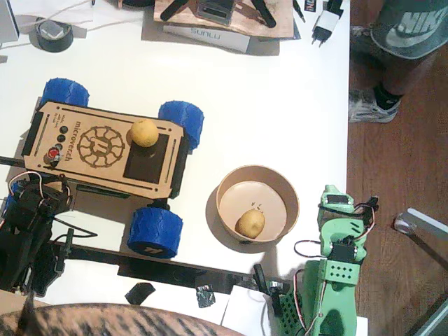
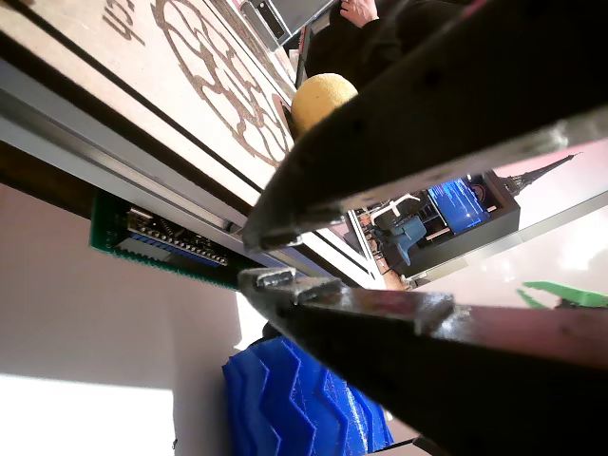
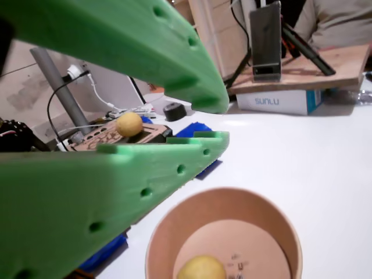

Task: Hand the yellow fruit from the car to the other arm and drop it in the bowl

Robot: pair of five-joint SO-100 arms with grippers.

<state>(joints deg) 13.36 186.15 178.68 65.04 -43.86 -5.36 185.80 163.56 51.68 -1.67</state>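
The car (image 1: 105, 147), plywood with blue wheels, stands at the left of the white table. A roundish yellow fruit (image 1: 144, 132) sits on its deck beside the black panel; it also shows in a wrist view (image 2: 318, 100) and in another wrist view (image 3: 129, 124). The tan bowl (image 1: 280, 183) stands to the car's right with another yellowish fruit (image 1: 250, 223) inside. The black left arm (image 1: 24, 238) lies low by the car's near edge; its left gripper (image 2: 249, 256) is empty, jaws barely apart. The mint-green right arm (image 1: 336, 259) rests beside the bowl, its right gripper (image 3: 216, 122) slightly open and empty.
A SUNLU box (image 1: 206, 35), a black tape roll (image 1: 54, 33) and a white charger (image 1: 325, 21) line the far edge. A person's shoe (image 1: 374, 105) is on the floor past the table's right edge. Something striped (image 1: 105, 318) fills the bottom edge.
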